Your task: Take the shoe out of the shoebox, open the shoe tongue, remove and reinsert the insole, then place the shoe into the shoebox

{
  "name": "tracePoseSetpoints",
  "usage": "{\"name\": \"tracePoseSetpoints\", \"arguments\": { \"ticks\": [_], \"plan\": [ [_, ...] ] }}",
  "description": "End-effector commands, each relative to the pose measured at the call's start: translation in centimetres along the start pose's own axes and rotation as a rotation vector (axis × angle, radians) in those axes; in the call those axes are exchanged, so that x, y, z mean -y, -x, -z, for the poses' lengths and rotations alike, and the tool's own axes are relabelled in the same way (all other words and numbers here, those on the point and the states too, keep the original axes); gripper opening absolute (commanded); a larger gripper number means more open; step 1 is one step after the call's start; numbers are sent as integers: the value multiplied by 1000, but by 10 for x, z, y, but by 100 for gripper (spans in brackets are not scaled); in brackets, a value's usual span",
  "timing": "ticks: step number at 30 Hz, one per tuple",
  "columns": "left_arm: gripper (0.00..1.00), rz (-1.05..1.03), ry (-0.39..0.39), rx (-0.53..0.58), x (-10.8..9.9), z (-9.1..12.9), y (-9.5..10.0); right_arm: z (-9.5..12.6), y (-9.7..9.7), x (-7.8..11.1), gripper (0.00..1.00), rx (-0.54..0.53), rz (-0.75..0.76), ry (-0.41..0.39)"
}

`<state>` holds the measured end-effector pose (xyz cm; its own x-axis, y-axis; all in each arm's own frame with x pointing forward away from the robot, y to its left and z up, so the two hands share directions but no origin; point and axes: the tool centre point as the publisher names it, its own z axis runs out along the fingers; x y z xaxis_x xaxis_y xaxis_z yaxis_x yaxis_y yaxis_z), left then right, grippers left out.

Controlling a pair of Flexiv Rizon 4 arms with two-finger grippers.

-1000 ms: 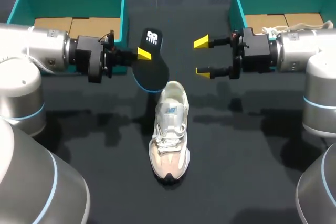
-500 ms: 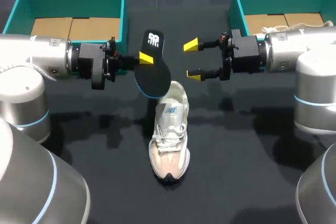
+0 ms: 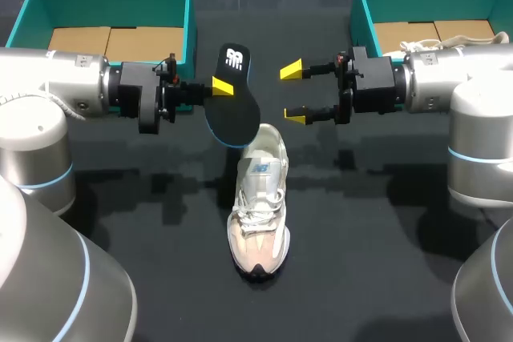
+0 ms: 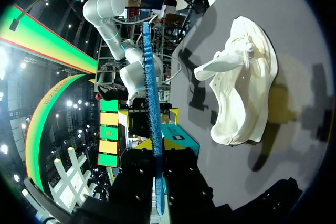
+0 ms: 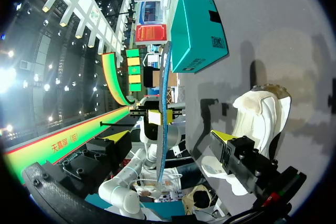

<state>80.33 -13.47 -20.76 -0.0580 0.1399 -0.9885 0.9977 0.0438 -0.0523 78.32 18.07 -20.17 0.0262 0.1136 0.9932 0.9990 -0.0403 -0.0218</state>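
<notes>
The left tool clamped the insole, its long axis in line with the shoe on the surface, lower end at the heel. The right tool hung released just across the insole.

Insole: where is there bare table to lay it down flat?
Bare table lies left of the shoe, in front of the left box; a matching patch lies right of the shoe, in front of the right box. It is crowded behind the shoe's heel, where the left gripper holds the insole close to the open right gripper.
</notes>
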Motion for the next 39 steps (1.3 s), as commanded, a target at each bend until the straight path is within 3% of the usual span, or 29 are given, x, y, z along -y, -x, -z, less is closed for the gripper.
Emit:
{"name": "tracePoseSetpoints", "arguments": {
  "ticks": [1, 10, 21, 35, 39],
  "plan": [
    [0, -2, 0, 1, 0, -1, -1, -1, 0, 0, 100, 1, 0, 1],
    [0, -2, 0, 1, 0, -1, -1, -1, 0, 0, 100, 1, 0, 1],
    [0, -58, -32, 16, -39, -7, 2, -14, 4, 1, 100, 14, 0, -8],
    [0, -73, -61, 10, -39, -12, 4, -21, 5, 0, 100, 4, 17, -33],
    [0, -98, -10, -3, -37, -17, 0, -28, 6, -4, 100, 6, 39, -46]
  ]
}}
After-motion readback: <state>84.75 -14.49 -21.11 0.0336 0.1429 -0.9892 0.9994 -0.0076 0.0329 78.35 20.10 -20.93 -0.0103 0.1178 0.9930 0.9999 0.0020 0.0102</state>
